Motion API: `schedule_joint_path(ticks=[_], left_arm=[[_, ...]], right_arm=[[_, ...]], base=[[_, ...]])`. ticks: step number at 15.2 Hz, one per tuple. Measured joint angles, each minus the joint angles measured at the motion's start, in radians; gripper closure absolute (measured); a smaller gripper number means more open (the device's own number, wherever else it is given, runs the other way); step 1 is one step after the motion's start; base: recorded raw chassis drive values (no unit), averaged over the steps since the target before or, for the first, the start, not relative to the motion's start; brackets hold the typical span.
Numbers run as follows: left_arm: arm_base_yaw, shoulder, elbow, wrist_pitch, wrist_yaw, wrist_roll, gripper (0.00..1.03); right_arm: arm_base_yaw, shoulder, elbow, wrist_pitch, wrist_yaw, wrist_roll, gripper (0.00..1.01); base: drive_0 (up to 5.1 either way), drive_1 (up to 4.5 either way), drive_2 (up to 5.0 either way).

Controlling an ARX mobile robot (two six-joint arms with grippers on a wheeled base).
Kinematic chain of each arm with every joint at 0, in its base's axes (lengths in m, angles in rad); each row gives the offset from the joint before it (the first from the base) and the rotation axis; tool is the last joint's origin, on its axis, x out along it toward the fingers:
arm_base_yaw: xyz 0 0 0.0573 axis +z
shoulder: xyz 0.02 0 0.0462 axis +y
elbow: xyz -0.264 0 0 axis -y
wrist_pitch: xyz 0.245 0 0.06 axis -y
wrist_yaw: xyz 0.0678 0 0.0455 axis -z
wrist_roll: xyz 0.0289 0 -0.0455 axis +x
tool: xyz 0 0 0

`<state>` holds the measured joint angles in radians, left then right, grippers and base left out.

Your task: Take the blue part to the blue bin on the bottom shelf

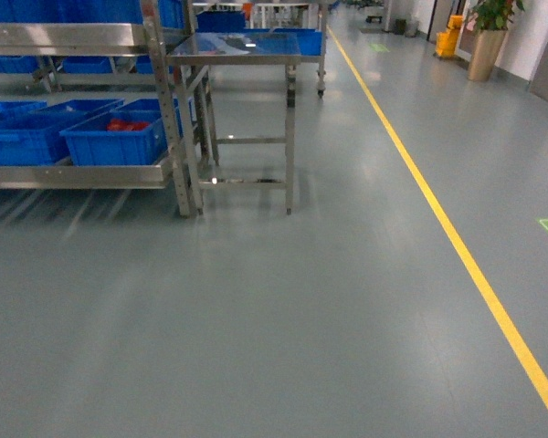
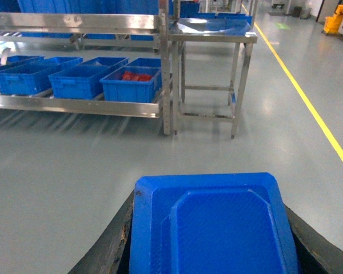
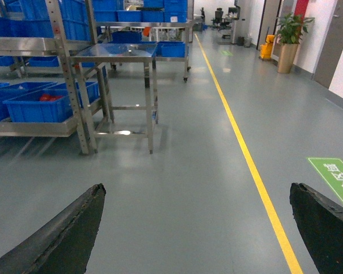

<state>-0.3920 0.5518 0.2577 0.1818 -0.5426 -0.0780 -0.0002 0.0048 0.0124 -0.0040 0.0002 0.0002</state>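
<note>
Left gripper: the left gripper (image 2: 208,205) has its dark fingers (image 2: 111,248) spread to the width of a bright-blue moulded plastic piece with a raised eight-sided panel, taken here to be the blue part (image 2: 217,237). The fingers flank both its edges, so the jaws appear to be clamped on it.
Why held so: the piece is kept low and near, well apart from the rack, which suits carrying it across open floor rather than placing it yet.
Right gripper: the right gripper (image 3: 197,191) shows two black fingers wide apart with only grey floor between them. It is empty, and probably kept clear because the left arm has the load.
Blue bin: a row of large rectangular bright-blue plastic crates sits on the low stainless-steel bottom shelf (image 2: 74,105), far left. The blue bin (image 2: 80,80) is judged to be one of the open crates left of the like crate showing red bags (image 2: 131,80); which one exactly cannot be told.
Steel table: a small stainless-steel table on thin legs (image 1: 242,50) stands just right of the rack's upright and bounds the approach on that side.
Floor line: a yellow painted stripe (image 1: 457,246) runs along the aisle on the right.
Progress: the part seems picked, but the drop is not yet done.
Next move: it calls for closing on the rack from the left of the table.
</note>
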Motion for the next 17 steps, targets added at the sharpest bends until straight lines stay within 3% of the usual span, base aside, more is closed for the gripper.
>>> schedule_joint_path(ticks=[17], left_arm=[[0.0,0.002,0.0,-0.002,0.0,0.0,0.59]], right_arm=[[0.0,0.0,0.0,-0.002,0.0,0.0,0.03]], base=[[0.1,4.39,-4.3]])
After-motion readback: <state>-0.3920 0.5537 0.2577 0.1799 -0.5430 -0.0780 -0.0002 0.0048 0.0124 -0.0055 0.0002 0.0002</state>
